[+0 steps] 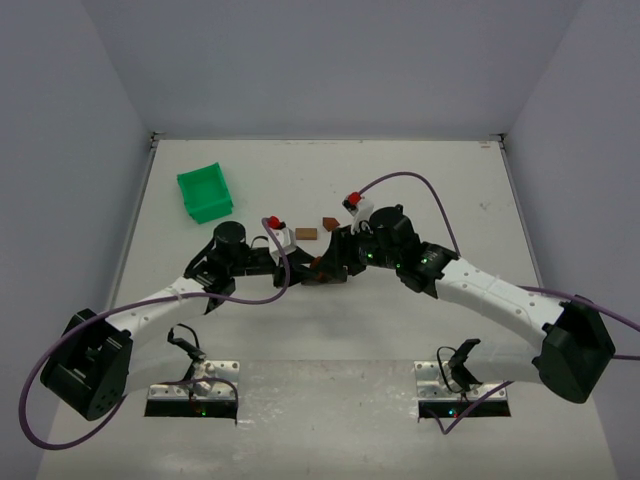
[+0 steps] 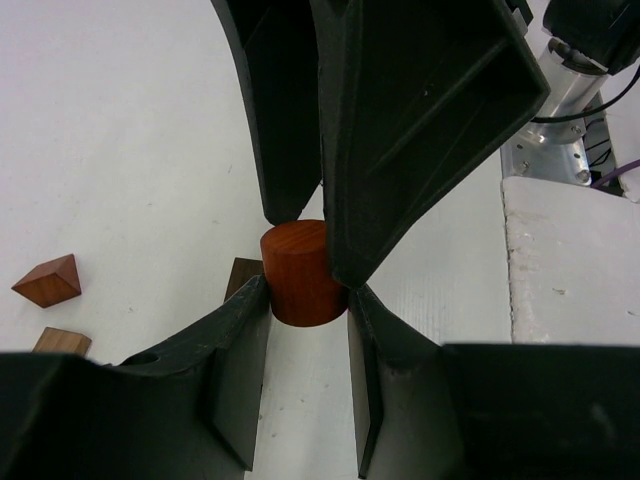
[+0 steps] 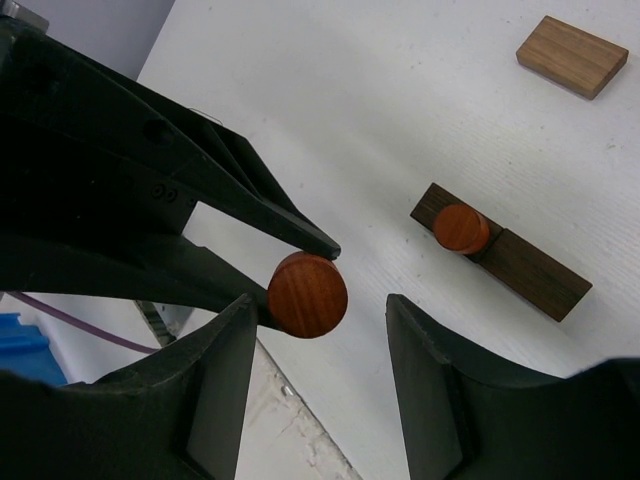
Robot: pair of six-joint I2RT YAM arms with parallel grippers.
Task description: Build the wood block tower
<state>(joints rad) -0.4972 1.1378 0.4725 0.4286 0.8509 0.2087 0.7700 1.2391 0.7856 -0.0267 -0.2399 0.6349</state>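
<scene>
While both arms reach inward, left tool [image 2: 308,290] pinching orange cylinder [image 2: 298,260], right tool [image 3: 318,300] spread around it

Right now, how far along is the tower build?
Done: one small round piece sits on the dark plank. In hand: the left tool grips a larger orange cylinder, with the right tool open around it, possibly a handover. Left: that cylinder is not placed, and a light wood block and a reddish wedge lie loose on the table. Early stage.
</scene>
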